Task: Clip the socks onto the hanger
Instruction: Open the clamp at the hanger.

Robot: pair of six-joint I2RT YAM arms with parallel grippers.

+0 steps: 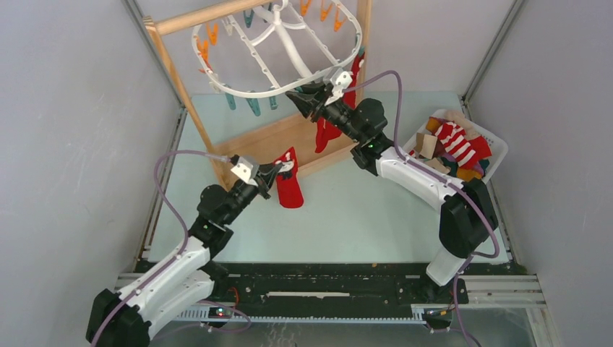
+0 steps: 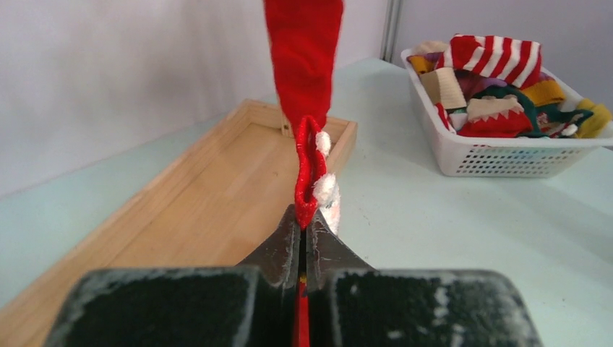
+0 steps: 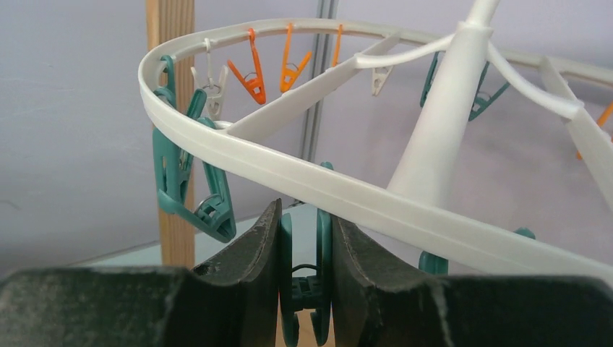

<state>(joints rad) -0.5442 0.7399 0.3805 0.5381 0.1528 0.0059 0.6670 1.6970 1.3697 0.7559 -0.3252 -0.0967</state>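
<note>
L end effector [image 2: 303, 217] clamped tight on trimmed end of red sock [image 2: 303, 58], whose length hangs down below the fingertips, above surface [image 2: 434, 238] beside wooden tray [image 2: 181, 224]. R end effector [image 3: 303, 213] stands narrow, pads touching both sides of teal clothespin [image 3: 300, 289] under near rim of hanger [image 3: 347, 199]. Sock is well apart from that pin, lower and to its L; judged: L arm must lift sock up and R.

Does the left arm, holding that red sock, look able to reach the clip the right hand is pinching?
Probably yes: nothing stands between the left hand, gripping the red sock, and the teal clip in the right hand on the hanger rim; it sits higher.
</note>
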